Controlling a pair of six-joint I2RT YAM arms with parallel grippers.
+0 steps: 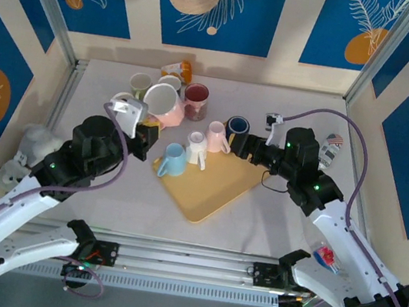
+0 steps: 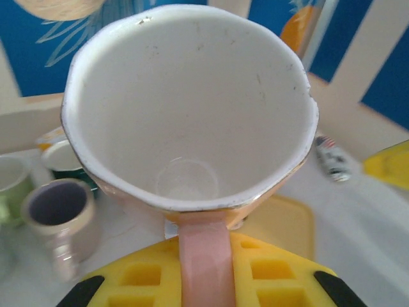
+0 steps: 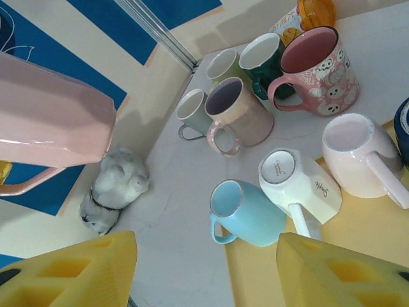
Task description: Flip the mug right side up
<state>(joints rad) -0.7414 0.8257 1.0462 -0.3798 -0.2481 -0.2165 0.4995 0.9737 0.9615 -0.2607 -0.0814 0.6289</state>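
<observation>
1. The left gripper (image 2: 204,262) is clamped narrowly on the handle of a pink mug (image 2: 192,96), with the handle running between its yellow foam fingers.
2. The pink mug hangs in the air, clear of the table (image 1: 128,196), above the left rear part. It is tilted, and its white inside faces the left wrist camera.
3. The right gripper (image 3: 206,246) has its yellow fingers spread apart with nothing between them. It hovers near the right edge of a yellow tray (image 1: 214,190).
4. Ahead of it, a light blue mug (image 3: 249,214) stands upside down at the tray's left edge.
5. Just beside that mug, a white mug (image 3: 297,182) shows its stamped base, and a pale pink mug (image 3: 354,153) stands upside down.
6. Farther back, several mugs stand upright, among them a patterned pink mug (image 3: 316,70).
7. A grey plush toy (image 3: 115,188) sits at the table's left edge.
</observation>
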